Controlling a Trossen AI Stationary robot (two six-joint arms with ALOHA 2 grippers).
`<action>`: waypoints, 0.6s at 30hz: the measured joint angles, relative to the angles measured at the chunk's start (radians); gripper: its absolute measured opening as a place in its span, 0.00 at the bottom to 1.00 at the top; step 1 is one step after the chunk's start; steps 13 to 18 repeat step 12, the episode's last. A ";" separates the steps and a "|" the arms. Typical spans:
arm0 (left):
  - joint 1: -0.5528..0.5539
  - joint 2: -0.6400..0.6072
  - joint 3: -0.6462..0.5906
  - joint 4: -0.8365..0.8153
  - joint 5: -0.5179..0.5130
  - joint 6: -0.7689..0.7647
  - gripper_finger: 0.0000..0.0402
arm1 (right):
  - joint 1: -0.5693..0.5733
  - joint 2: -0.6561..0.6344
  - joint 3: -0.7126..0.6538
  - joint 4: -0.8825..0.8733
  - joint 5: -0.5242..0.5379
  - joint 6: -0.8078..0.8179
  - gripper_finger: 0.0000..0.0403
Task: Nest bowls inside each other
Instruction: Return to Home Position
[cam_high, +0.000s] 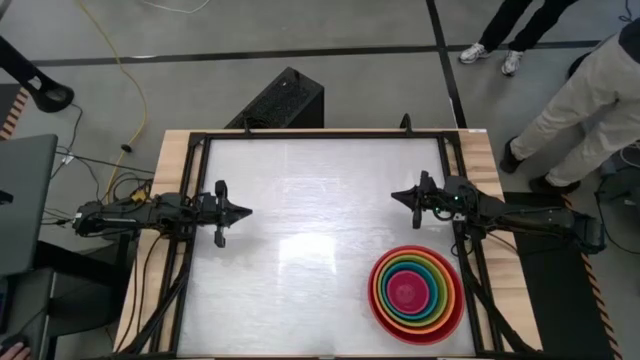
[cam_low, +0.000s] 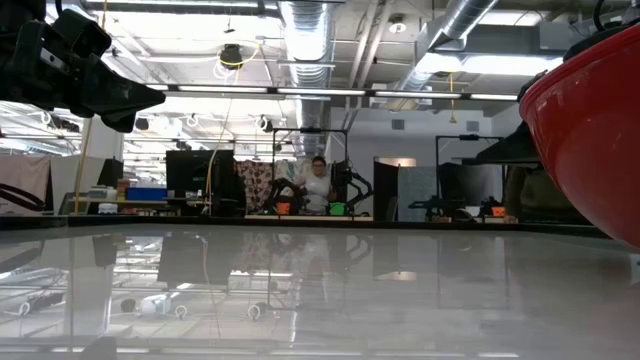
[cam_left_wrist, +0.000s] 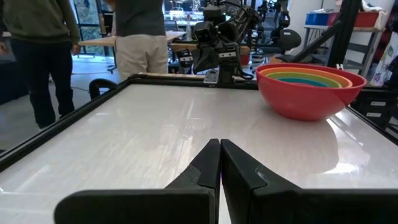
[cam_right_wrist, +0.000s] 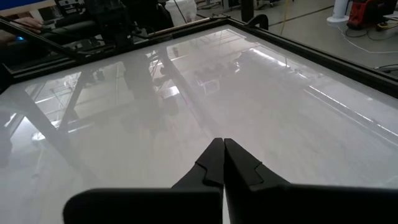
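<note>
The bowls (cam_high: 416, 294) stand nested in one stack on the table's near right part: red outermost, then orange, lime green and teal rings, magenta-pink in the middle. The left wrist view shows the stack (cam_left_wrist: 309, 88) resting on its red base; the low view shows only the red wall (cam_low: 590, 130). My left gripper (cam_high: 246, 211) is shut above the table's left side, far from the stack. My right gripper (cam_high: 394, 195) is shut above the right side, a little beyond the bowls.
A black frame (cam_high: 320, 134) rims the white table. People stand on the floor beyond the far right corner (cam_high: 570, 110). A black box (cam_high: 280, 100) sits on the floor past the far edge. The table's middle and left show bare white surface.
</note>
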 joint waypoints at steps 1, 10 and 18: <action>0.000 0.000 0.000 0.000 0.000 0.000 0.00 | 0.000 0.000 0.000 0.000 0.000 0.000 0.05; 0.000 0.000 0.000 0.000 0.000 0.000 0.00 | 0.000 0.000 0.000 0.000 0.000 0.000 0.09; 0.000 0.000 0.000 0.000 0.000 0.000 0.00 | 0.000 0.000 0.000 0.000 0.000 0.000 0.09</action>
